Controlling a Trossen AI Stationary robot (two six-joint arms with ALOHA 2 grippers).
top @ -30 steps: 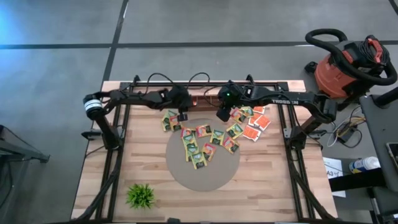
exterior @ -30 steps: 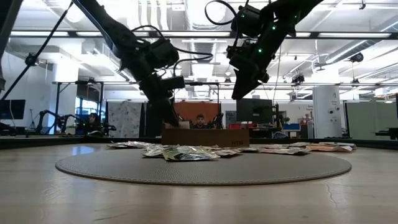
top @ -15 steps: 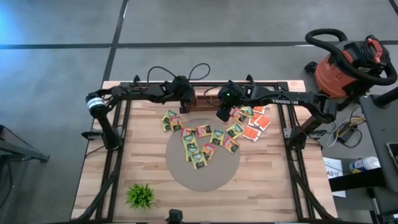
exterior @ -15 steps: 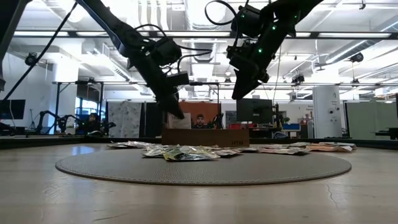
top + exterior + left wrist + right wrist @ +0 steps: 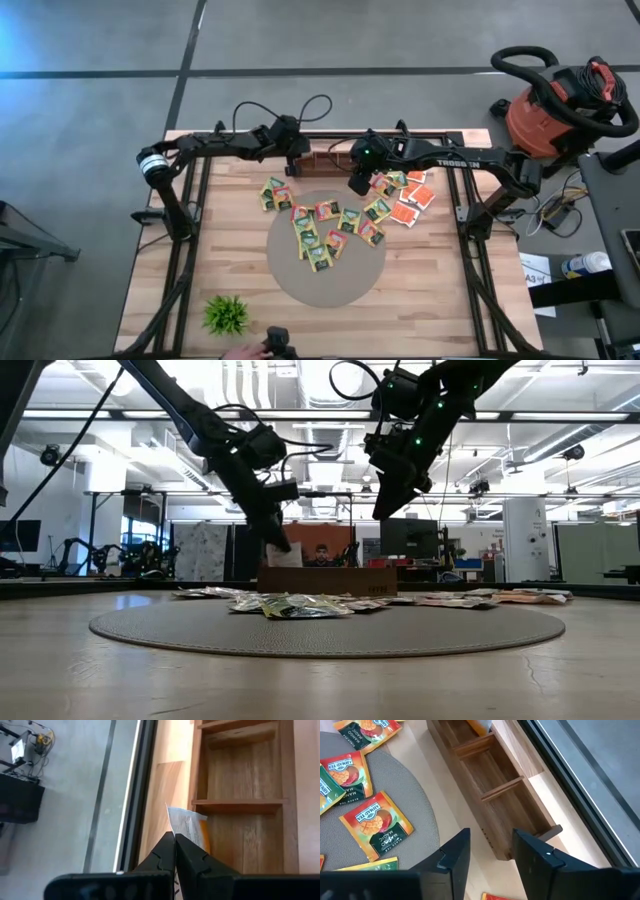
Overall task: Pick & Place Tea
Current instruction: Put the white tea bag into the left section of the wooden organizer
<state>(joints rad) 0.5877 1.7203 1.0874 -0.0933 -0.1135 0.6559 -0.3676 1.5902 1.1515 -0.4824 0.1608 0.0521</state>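
Observation:
Several tea sachets (image 5: 325, 232) lie flat on the round grey mat (image 5: 330, 280) and on the table beside it, with orange ones (image 5: 410, 195) to the right. A wooden box (image 5: 322, 160) with compartments (image 5: 240, 775) stands at the far edge. My left gripper (image 5: 291, 163) hangs over the box's left end, shut and empty, against one sachet (image 5: 187, 826). My right gripper (image 5: 358, 184) hovers open above the mat's far rim, near the box (image 5: 490, 770), touching nothing. My left gripper has its two shut fingertips (image 5: 167, 851) against the sachet's face. The fingers slant down toward the far edge. The sachet (image 5: 286, 555) sticks out beyond the fingertips, standing in the box's left end (image 5: 285, 578).
A small green plant (image 5: 226, 313) stands at the near left of the table. A person's hand (image 5: 240, 352) shows at the near edge. A red shop vacuum (image 5: 560, 100) stands beyond the far right corner. Black frame rails (image 5: 190, 230) run along both table sides.
My left gripper has risen from the sachets at the mat's far left and gone toward the far edge, to above the box's left end, and has shut. My right gripper has kept still.

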